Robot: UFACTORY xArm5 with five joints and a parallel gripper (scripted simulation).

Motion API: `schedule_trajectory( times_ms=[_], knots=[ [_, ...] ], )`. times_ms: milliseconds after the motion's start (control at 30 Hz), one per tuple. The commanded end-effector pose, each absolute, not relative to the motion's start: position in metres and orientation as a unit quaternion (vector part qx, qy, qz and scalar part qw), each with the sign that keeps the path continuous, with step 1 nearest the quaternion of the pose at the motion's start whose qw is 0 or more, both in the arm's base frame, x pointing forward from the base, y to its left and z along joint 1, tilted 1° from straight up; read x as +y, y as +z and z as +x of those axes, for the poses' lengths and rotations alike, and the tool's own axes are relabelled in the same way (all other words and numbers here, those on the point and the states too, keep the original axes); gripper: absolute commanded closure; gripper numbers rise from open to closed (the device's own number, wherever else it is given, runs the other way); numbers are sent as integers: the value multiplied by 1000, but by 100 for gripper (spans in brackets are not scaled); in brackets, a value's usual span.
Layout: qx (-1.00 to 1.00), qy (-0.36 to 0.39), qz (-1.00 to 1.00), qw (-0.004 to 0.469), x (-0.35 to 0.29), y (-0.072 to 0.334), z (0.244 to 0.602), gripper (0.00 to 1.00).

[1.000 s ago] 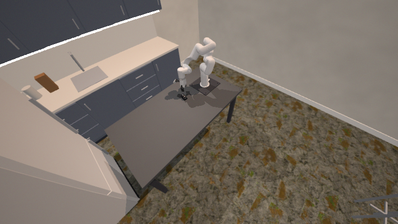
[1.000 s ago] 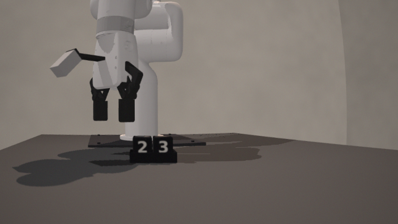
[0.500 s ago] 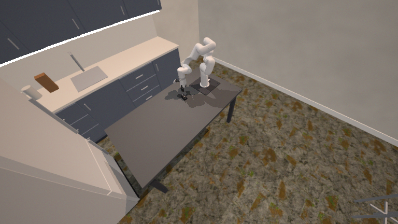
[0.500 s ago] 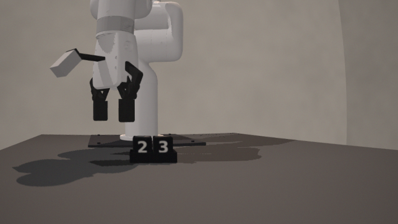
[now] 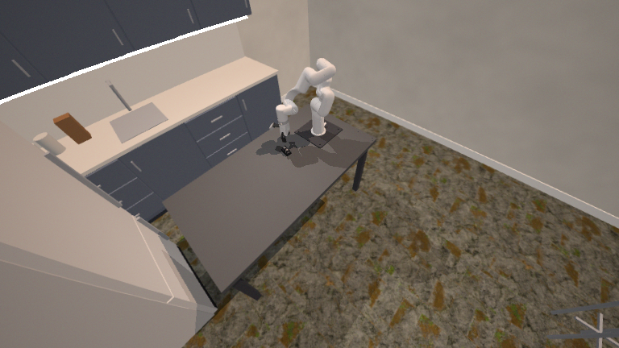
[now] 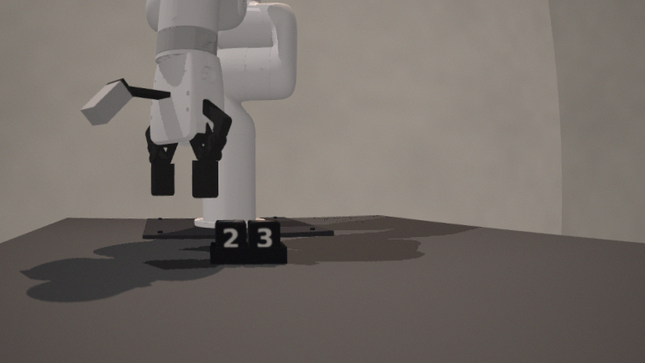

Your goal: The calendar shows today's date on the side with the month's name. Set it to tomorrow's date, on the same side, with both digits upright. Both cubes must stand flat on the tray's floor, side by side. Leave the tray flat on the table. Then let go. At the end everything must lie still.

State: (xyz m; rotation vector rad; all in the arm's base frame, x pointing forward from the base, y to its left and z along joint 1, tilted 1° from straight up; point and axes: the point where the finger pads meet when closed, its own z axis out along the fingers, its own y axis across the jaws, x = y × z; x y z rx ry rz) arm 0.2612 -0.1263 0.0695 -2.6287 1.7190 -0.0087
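Note:
A small black calendar tray [image 6: 248, 253] lies flat on the dark table, just in front of the arm's base plate. Two black cubes stand in it side by side. The left cube [image 6: 230, 235] shows a white 2 and the right cube [image 6: 264, 235] shows a white 3, both upright, facing the exterior camera. No month name is legible on the tray's face. My gripper [image 6: 184, 179] hangs open and empty above the table, up and to the left of the cubes, fingers pointing down. In the top view the tray [image 5: 286, 151] is tiny, with the gripper [image 5: 283, 136] just above it.
The arm's white base [image 6: 228, 178] stands on a black plate [image 6: 238, 228] right behind the tray. A grey camera block [image 6: 107, 101] sticks out left of the wrist. A kitchen counter [image 5: 150, 111] with a sink runs along the table's far side.

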Motion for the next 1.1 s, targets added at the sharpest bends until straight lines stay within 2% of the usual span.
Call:
schedule_trajectory(
  times_ms=[0, 400, 1067],
  knots=[
    [547, -4, -837, 1, -127, 70, 262, 0],
    [547, -4, -837, 1, -127, 74, 262, 0],
    [547, -4, -837, 1, -126, 130, 262, 0]
  ],
)
